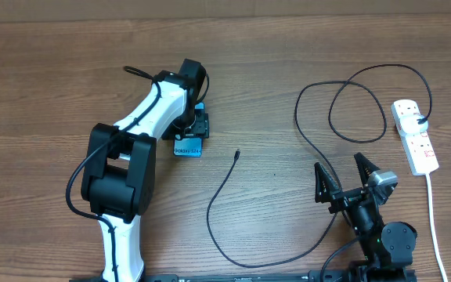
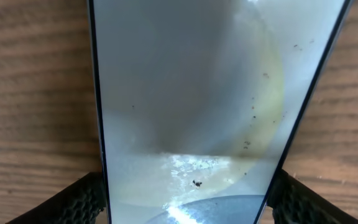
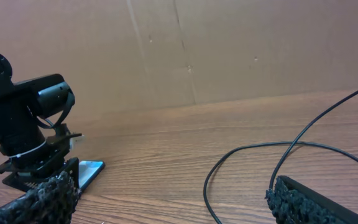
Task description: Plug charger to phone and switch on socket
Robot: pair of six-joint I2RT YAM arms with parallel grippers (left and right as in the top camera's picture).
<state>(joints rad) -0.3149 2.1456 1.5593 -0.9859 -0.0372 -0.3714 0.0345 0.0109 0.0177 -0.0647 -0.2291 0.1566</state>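
Note:
The phone (image 1: pixel 186 148), light blue with small text, lies flat on the wooden table under my left gripper (image 1: pixel 195 125). In the left wrist view the phone (image 2: pixel 185 93) fills the frame, and my left gripper (image 2: pixel 185 202) has its two fingers pressed against the phone's long edges. The charger (image 1: pixel 209 211) is a thin black cable looping across the table from the socket (image 1: pixel 416 139). Its plug tip (image 1: pixel 237 153) lies free to the right of the phone. My right gripper (image 1: pixel 343 180) is open and empty, with the cable (image 3: pixel 247 148) lying in front of it.
The socket's white cord (image 1: pixel 433 215) runs down the right edge of the table. A brown cardboard wall (image 3: pixel 229 50) stands behind the table. In the right wrist view the left arm (image 3: pixel 23 118) stands at far left, beside the phone's corner (image 3: pixel 91 169).

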